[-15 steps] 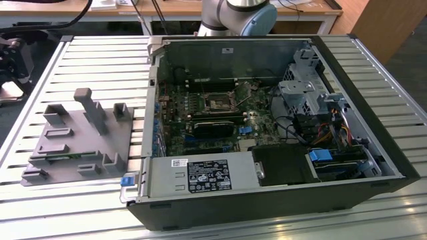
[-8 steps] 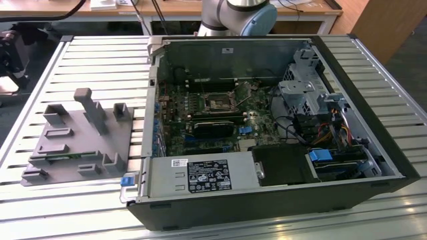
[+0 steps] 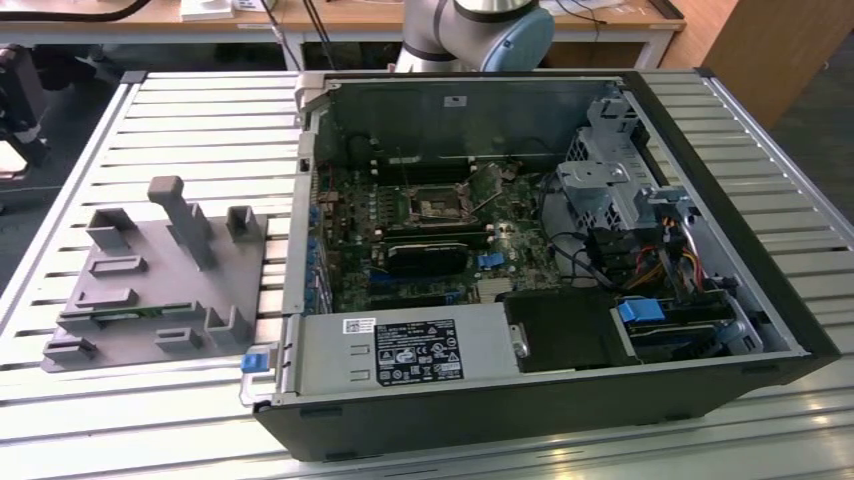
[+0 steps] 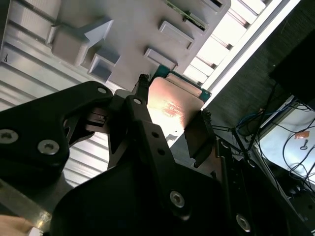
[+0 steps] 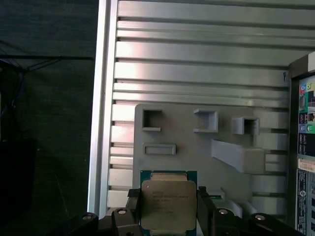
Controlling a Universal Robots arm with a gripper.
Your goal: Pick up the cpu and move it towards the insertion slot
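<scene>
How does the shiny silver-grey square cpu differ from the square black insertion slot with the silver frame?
The shiny silver-grey cpu has a bright metal top; the black insertion slot is dark inside a thin silver frame. The cpu is held by the gripper above the grey fixture plate; the insertion slot sits fixed inside the open computer case. Both are square.

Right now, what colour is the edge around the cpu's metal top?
Green, around the cpu; clearest in the first wrist view.
</scene>
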